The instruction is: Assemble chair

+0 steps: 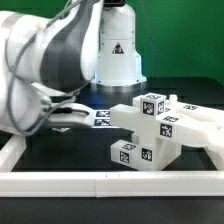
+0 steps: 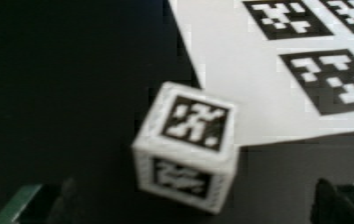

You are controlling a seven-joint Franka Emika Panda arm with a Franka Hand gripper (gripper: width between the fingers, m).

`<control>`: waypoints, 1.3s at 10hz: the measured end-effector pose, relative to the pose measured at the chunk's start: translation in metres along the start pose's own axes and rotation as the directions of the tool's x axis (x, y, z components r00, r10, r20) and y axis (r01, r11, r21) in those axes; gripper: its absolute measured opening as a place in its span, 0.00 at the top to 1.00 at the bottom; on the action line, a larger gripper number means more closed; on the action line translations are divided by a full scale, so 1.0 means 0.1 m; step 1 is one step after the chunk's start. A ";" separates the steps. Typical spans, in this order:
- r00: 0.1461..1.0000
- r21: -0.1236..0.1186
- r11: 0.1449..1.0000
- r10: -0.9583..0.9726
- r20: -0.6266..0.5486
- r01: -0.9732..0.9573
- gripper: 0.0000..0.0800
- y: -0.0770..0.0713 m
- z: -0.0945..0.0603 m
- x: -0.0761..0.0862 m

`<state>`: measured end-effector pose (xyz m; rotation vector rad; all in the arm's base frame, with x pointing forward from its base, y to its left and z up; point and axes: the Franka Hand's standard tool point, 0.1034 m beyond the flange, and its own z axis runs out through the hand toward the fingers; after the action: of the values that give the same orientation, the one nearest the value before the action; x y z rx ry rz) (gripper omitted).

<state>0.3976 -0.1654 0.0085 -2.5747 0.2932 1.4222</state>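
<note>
Exterior and wrist views of a chair assembly in progress. The small white plastic chair [image 1: 160,125], built of blocky parts each bearing black-and-white square tags, lies as a cluster on the black table top [image 1: 60,150], toward the exterior view's right and near the front border; a long bar of it reaches out toward the exterior view's right, and a lower block [image 1: 135,152] sits nearest the camera. How many parts are already joined cannot be told from these views. The white robot arm [image 1: 50,60] fills the exterior view's left, and its two-finger gripper [image 2: 195,200] hangs above a single white tagged block [image 2: 186,150], which stands tilted on the black surface just beside the thin flat white marker board [image 2: 307,55]. In the wrist view the two dark fingertips [image 2: 32,200] stand well apart on either side of this block and touch nothing, so the jaws are apart and empty. The step in hand appears to be the approach to pick up this loose block. The next move would call for lowering the jaws evenly around the block and closing on two flat opposite faces; because the block sits askew to the fingers, a turn of the wrist may be needed first, or the block could twist in the grasp. A long white border rail [image 1: 110,182] edges the near side of the table, and a green wall [image 1: 185,40] closes the room behind the arm's white base [image 1: 115,55].
</note>
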 end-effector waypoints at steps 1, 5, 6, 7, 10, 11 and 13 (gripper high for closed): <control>1.000 0.011 1.000 0.023 0.015 -0.023 0.19 0.05 0.05 -0.02; 0.994 0.018 0.996 0.083 0.076 -0.084 0.19 0.07 0.14 -0.05; 0.994 0.018 0.996 0.081 0.076 -0.082 0.19 0.07 0.14 -0.05; 0.994 0.018 0.996 0.080 0.077 -0.082 0.31 0.07 0.14 -0.05; 0.994 0.018 0.996 0.080 0.077 -0.082 0.73 0.07 0.15 -0.05; 0.994 0.017 0.996 0.080 0.077 -0.082 0.73 0.07 0.15 -0.05; 0.994 0.016 0.997 0.080 0.077 -0.081 0.98 0.06 0.15 -0.05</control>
<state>0.3818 -0.1672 0.0045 -2.5123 0.4015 1.5335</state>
